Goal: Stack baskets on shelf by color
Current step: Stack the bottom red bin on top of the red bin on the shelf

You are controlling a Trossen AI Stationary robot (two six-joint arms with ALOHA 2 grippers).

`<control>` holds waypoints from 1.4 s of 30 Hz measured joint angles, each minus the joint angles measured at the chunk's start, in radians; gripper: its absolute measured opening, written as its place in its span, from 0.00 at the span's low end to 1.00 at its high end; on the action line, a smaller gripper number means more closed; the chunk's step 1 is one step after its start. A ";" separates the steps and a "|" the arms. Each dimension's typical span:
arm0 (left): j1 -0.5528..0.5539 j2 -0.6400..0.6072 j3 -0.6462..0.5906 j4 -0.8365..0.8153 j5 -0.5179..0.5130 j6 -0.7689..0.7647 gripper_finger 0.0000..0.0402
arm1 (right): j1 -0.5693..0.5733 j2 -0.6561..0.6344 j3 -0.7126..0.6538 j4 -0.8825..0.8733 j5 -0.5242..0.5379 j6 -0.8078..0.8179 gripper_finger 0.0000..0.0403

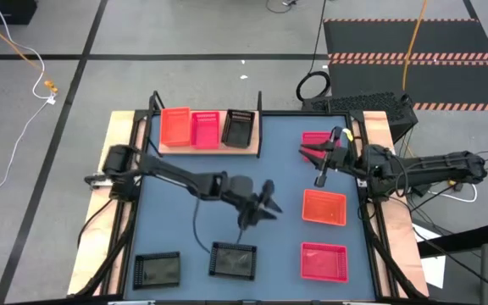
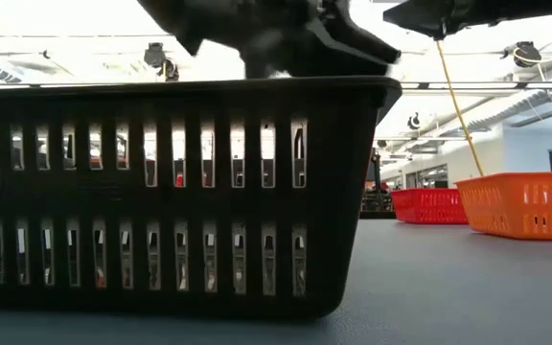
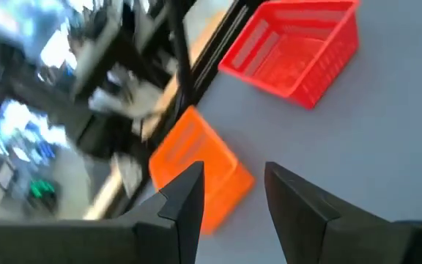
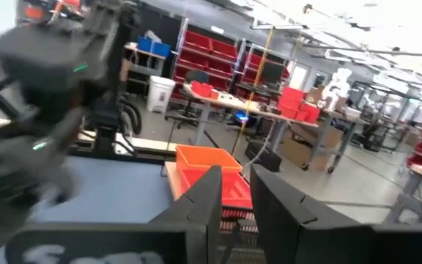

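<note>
The shelf (image 1: 206, 149) stands at the table's far left and holds an orange-red basket (image 1: 174, 127), a pink basket (image 1: 204, 129) and a black basket (image 1: 238, 127) side by side. On the table rest two black baskets (image 1: 157, 269) (image 1: 233, 260), an orange basket (image 1: 324, 207), a pink-red one (image 1: 324, 261) and another pink one (image 1: 313, 138). My left gripper (image 1: 265, 205) hangs open and empty over mid-table, above the near black basket (image 2: 161, 192). My right gripper (image 1: 320, 169) is open and empty beside the far pink basket.
Black frame rails and pale wooden strips run along the table's left and right edges (image 1: 371, 203). Bare blue-grey table (image 1: 185, 220) lies between the shelf and the near black baskets. In the left wrist view an orange basket (image 3: 196, 172) and a red one (image 3: 291, 51) sit ahead of the fingers.
</note>
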 joint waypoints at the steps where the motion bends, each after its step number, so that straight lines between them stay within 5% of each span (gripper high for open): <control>1: -0.010 0.027 0.000 0.048 0.000 0.036 0.35 | 0.002 -0.001 -0.004 0.001 0.002 0.010 0.16; 6: -0.048 0.134 0.051 0.146 0.000 0.166 0.31 | 0.003 0.001 -0.007 -0.007 0.003 0.057 0.16; 18: -0.111 0.376 0.506 -0.246 0.073 0.229 0.30 | 0.003 0.054 -0.008 -0.104 0.021 0.131 0.16; 28: -0.152 0.597 0.801 -0.380 0.101 0.215 0.30 | 0.003 0.060 -0.009 -0.122 0.053 0.141 0.16; 42: -0.150 0.642 0.849 -0.394 0.022 0.236 0.30 | 0.003 0.060 -0.009 -0.131 0.051 0.147 0.16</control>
